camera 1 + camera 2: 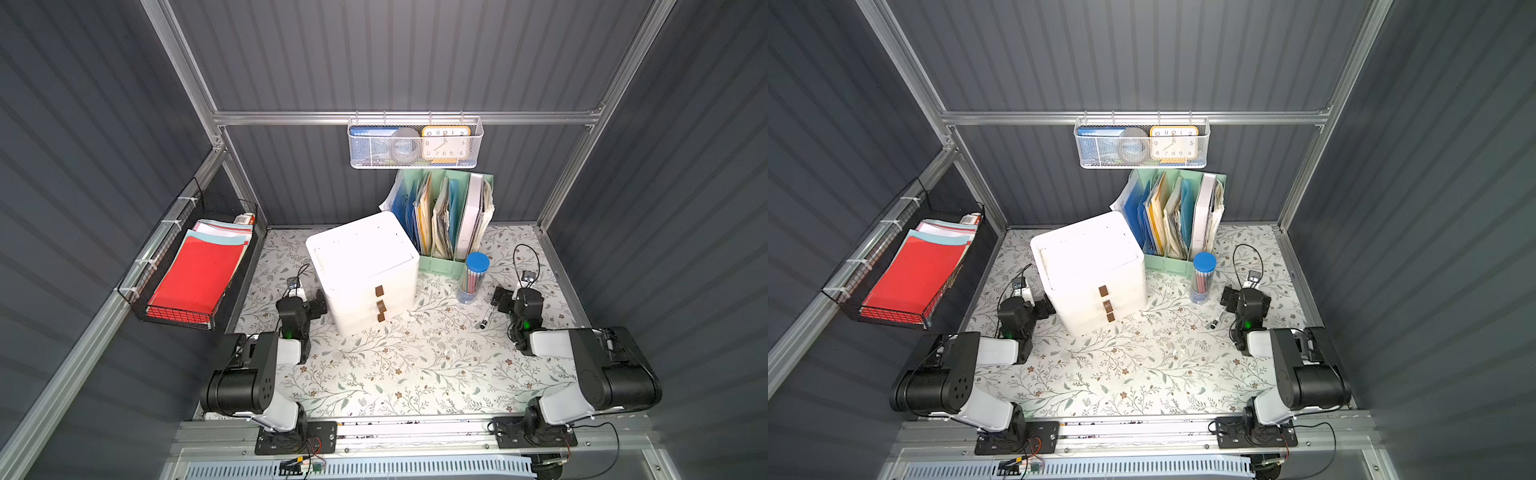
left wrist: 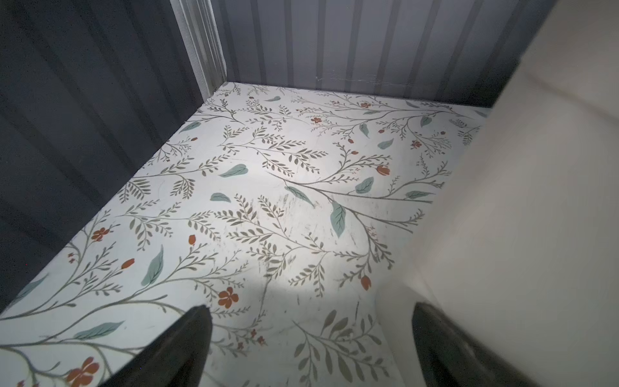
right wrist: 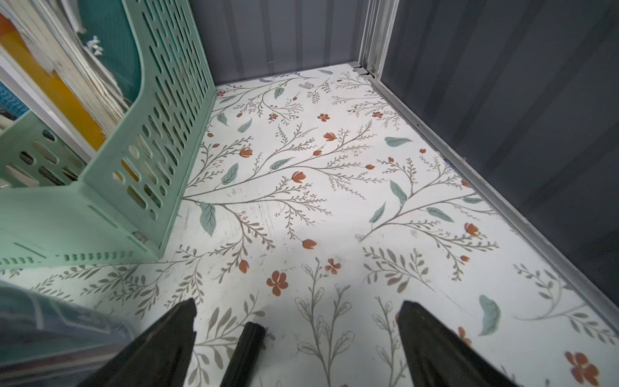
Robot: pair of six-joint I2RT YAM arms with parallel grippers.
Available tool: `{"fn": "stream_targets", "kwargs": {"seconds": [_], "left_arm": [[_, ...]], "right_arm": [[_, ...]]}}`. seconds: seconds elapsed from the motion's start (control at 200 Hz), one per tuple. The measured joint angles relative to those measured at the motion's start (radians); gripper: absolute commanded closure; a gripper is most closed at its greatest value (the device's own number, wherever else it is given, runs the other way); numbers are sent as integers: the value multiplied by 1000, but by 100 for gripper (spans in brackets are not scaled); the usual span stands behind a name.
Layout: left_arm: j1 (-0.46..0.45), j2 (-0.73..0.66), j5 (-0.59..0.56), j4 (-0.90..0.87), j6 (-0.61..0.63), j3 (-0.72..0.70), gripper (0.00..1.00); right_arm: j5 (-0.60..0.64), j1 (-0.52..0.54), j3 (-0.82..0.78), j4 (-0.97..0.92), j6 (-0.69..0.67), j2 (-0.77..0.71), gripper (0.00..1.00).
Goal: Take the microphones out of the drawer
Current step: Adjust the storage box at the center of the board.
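A white drawer unit [image 1: 365, 266] [image 1: 1088, 266] stands mid-table with three brown-handled drawers, the top handle [image 1: 379, 291] facing the front; all three drawers look closed. The microphone is hidden. My left gripper [image 1: 306, 298] [image 2: 310, 308] is low over the table just left of the unit, whose white side [image 2: 519, 201] fills one edge of the left wrist view; it is open and empty. My right gripper [image 1: 512, 296] [image 3: 297, 304] is open to the right of the unit, holding nothing. A black marker [image 1: 486, 318] [image 3: 248, 351] lies loose on the table between its fingers.
A clear jar of pencils with a blue lid [image 1: 473, 278] stands beside the right gripper. A green file organizer [image 1: 444, 220] [image 3: 134, 167] is behind the unit. A white wire basket [image 1: 415, 143] hangs on the back wall, and a black wire tray [image 1: 195, 274] on the left wall.
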Motion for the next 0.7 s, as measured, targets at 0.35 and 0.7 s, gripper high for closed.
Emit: {"fn": "stream_targets", "kwargs": {"seconds": [0.35, 0.7], "left_arm": [[0, 0, 0, 0, 0, 0, 1], [0, -58, -13, -133, -2, 34, 1]], "right_arm": [[-4, -1, 1, 0, 0, 0, 1], [16, -1, 2, -28, 15, -64, 1]]}}
